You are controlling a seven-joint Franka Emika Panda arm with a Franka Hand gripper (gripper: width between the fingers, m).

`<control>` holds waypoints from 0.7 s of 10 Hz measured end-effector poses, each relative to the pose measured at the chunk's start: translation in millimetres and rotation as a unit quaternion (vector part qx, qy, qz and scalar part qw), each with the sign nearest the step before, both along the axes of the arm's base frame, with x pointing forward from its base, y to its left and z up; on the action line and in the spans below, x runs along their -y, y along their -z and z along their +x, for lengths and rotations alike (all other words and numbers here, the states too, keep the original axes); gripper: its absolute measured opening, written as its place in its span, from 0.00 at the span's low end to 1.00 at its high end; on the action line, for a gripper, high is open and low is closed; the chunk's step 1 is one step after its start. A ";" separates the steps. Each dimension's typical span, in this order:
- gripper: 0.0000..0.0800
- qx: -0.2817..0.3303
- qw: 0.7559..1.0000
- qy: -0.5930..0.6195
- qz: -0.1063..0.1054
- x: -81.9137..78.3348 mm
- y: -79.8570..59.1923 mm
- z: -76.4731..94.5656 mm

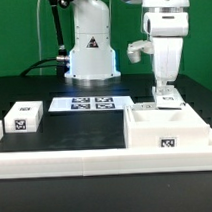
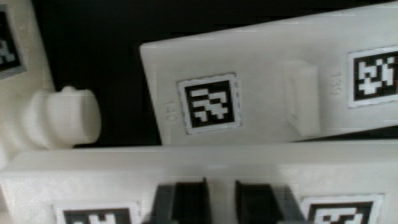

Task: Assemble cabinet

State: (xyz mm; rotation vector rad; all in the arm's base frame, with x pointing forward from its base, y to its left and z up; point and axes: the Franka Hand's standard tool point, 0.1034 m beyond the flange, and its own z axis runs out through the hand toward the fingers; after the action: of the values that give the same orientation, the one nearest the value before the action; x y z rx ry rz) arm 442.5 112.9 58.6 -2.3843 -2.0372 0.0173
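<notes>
The cabinet, a large white box with a tag on its front, stands at the exterior view's right. My gripper hangs straight down over its back edge, fingers closed on a small white tagged panel held upright there. In the wrist view my gripper has two dark fingers pinching that panel, with one tag on each side of them. Beyond it lies a tagged white cabinet face with a round knob beside it.
One loose white tagged piece sits at the exterior view's left. The marker board lies in front of the robot base. A long white border rail runs along the front.
</notes>
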 end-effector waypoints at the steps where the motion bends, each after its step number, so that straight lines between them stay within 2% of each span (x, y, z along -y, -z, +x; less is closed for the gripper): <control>1: 0.09 0.001 1.000 0.003 0.000 2.0 0.1 2.2; 7: 0.09 0.003 1.000 0.004 0.001 3.3 -1.4 6.9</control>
State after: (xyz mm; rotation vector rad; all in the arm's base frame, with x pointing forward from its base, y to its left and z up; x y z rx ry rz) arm 449.4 109.6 60.0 -2.3957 -2.0286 0.0075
